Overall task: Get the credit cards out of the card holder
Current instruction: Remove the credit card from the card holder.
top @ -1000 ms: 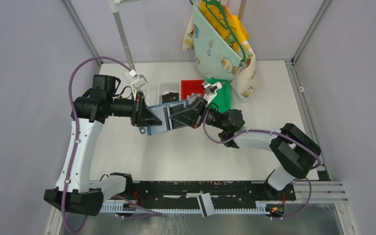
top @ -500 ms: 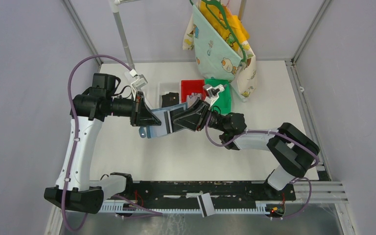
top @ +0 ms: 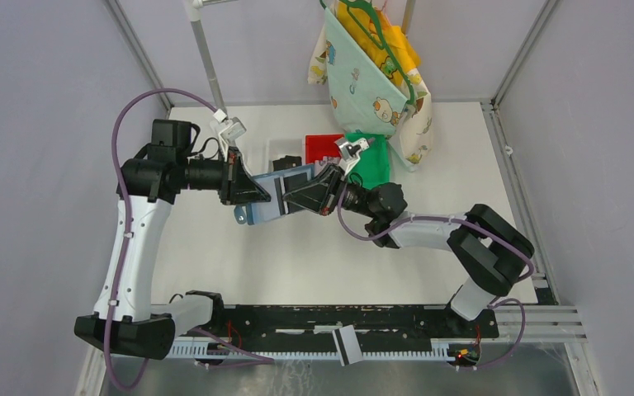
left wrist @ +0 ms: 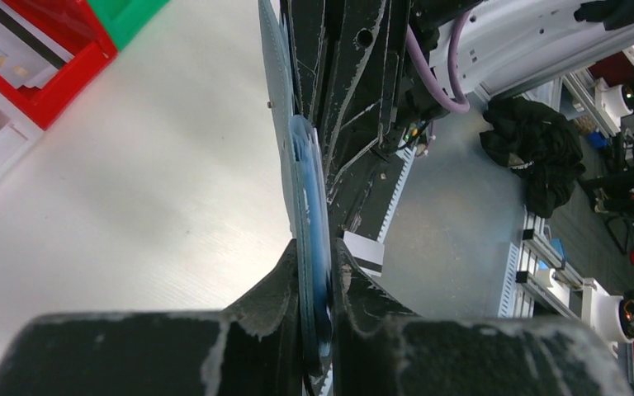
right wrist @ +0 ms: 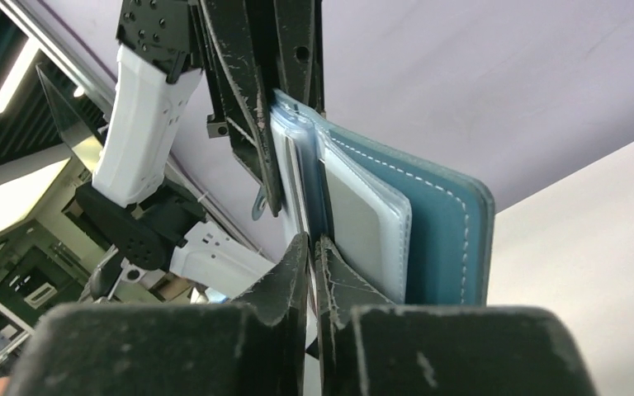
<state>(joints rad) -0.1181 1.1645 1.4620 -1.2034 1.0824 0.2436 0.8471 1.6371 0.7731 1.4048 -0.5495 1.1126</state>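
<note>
- Top external view: the left gripper (top: 262, 196) and the right gripper (top: 287, 198) meet almost tip to tip, with the card holder (top: 256, 213) held between them above the table (top: 314, 256).
- Left wrist view: the left fingers (left wrist: 276, 289) are clenched on one edge of the card holder. It stands edge-on, reaching straight out ahead of the tips. The right arm's black fingers lie against its far end.
- Right wrist view: the right fingers (right wrist: 293, 264) are pinched nearly together on a thin pale leaf among the card holder's inner pockets. Whether that leaf is a card or a clear sleeve cannot be told.
- Just to the right of those tips, a clear pocket shows a pale grey credit card (right wrist: 363, 223). Behind it is the teal cover with white stitching.
- Beyond the right gripper a red tray (top: 322, 147) and a green tray (top: 373, 165) sit side by side on the table. The left wrist view shows a striped card (left wrist: 4, 37) lying in the red one.
- A black piece (top: 287, 163) lies just beyond both sets of fingertips, beside the red tray.
</note>
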